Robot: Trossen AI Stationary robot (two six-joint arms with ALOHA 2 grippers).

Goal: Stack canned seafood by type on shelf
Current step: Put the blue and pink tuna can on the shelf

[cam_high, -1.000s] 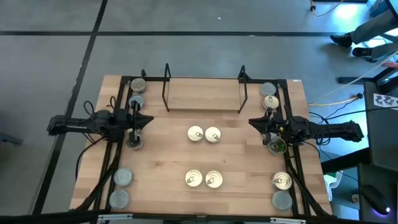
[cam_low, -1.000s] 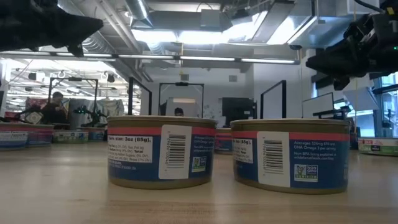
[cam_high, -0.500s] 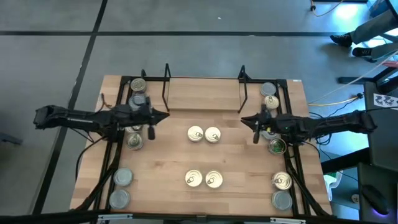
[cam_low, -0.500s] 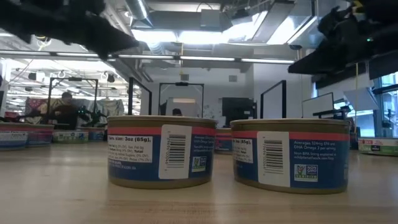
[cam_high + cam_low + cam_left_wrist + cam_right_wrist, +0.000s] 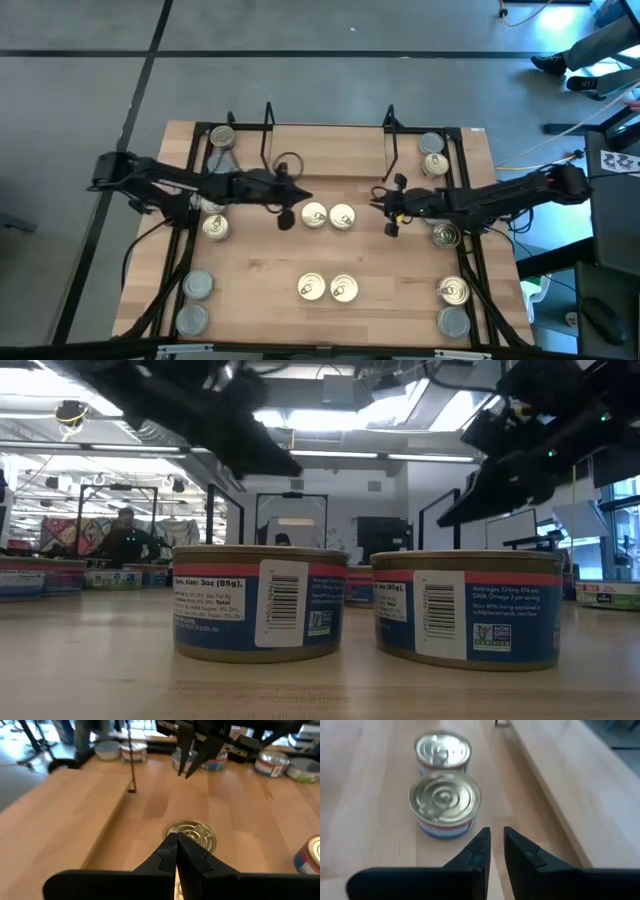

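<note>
Nine gold-topped cans (image 5: 314, 215) showed on the tabletop (image 5: 270, 260): four in two pairs around the centre, two on the 9 o'clock side and three on the 3 o'clock side. Five grey-topped cans (image 5: 198, 285) were plainly countable: two at the 7 o'clock corner, one at 5 o'clock, one at 1 o'clock and one at 11 o'clock, partly behind the left arm. Whether the left arm hid another could not be told. There was one shelf (image 5: 325, 150), at 12 o'clock. Two arms reached in, each with one end effector: the left end effector (image 5: 287, 208) and the right end effector (image 5: 388, 212). Two people (image 5: 125, 538) showed in the room beyond.
</note>
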